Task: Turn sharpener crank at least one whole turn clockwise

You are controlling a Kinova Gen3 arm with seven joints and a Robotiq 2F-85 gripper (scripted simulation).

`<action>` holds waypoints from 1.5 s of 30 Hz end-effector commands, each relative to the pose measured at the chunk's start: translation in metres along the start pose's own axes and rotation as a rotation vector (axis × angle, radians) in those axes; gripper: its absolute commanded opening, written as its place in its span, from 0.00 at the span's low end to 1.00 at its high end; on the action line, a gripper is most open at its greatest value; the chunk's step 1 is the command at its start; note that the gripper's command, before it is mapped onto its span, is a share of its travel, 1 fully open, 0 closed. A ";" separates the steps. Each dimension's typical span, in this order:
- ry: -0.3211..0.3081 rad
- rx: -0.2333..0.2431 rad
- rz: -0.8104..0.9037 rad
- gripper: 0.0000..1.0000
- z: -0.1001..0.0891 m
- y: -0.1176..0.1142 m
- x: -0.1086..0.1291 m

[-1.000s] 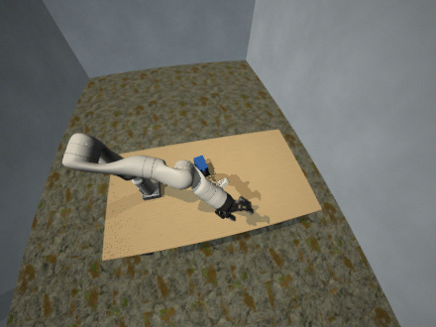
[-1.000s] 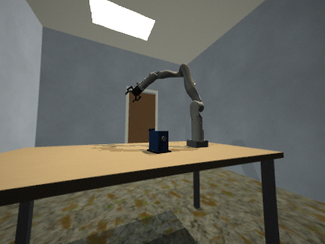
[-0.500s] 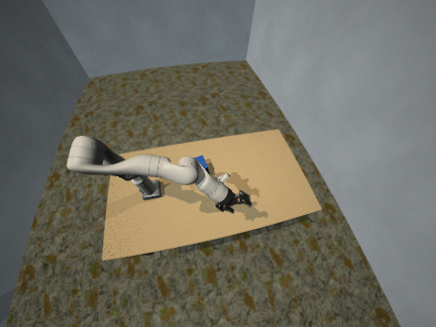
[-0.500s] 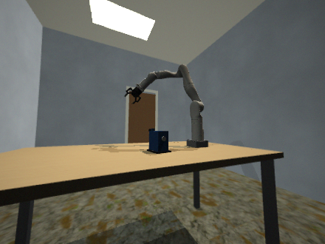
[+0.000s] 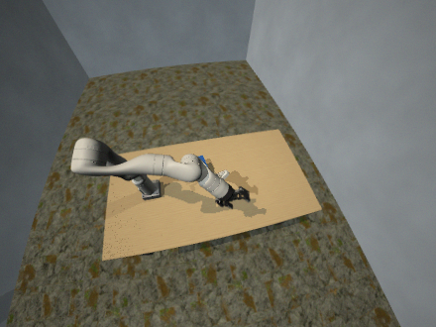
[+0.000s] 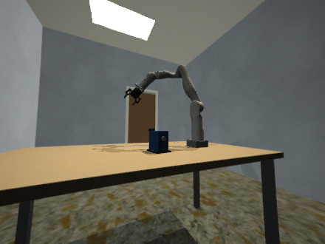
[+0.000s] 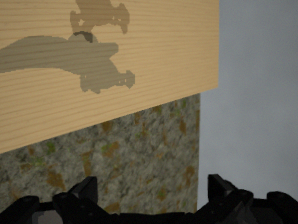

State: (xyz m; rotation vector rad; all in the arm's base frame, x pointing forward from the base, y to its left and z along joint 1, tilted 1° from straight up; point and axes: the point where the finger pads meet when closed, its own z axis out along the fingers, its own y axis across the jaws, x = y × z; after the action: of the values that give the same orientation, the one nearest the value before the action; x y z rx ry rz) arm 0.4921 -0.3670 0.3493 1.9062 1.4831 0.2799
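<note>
The blue pencil sharpener (image 6: 159,141) stands on the wooden table, in front of the arm's base. In the overhead view only a blue corner (image 5: 202,159) shows from under the arm, with a pale part of the arm's wrist just beside it. My gripper (image 6: 132,94) is open and empty, high above the table and well above the sharpener. From overhead it (image 5: 240,194) hangs past the sharpener toward the table's front edge. In the wrist view the two fingertips stand wide apart at the bottom, with nothing between them.
The arm's base (image 5: 151,190) is bolted to the table (image 5: 208,198) left of the sharpener. The wrist view shows the table's corner (image 7: 200,75), the mottled floor below it, and the grey wall to the right. A brown door (image 6: 141,118) is behind.
</note>
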 end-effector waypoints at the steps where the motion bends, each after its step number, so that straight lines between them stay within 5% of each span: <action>1: 0.032 0.020 -0.013 1.00 0.005 -0.004 0.021; 8: 0.032 0.020 -0.013 1.00 0.005 -0.004 0.021; 9: 0.062 0.051 -0.025 1.00 0.008 -0.012 0.042; 17: 0.062 0.051 -0.025 1.00 0.008 -0.012 0.042; 18: 0.091 0.082 -0.037 1.00 0.012 -0.020 0.063; 26: 0.091 0.082 -0.037 1.00 0.012 -0.020 0.063; 27: 0.118 0.112 -0.048 1.00 0.014 -0.029 0.082; 35: 0.118 0.112 -0.048 1.00 0.014 -0.029 0.082; 36: 0.142 0.142 -0.060 1.00 0.015 -0.038 0.100; 44: 0.142 0.142 -0.060 1.00 0.015 -0.038 0.100; 45: 0.165 0.171 -0.072 1.00 0.016 -0.046 0.117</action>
State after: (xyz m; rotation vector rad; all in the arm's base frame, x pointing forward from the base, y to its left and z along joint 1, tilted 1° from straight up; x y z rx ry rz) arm 0.5020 -0.2764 0.2882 1.9920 1.6938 0.2897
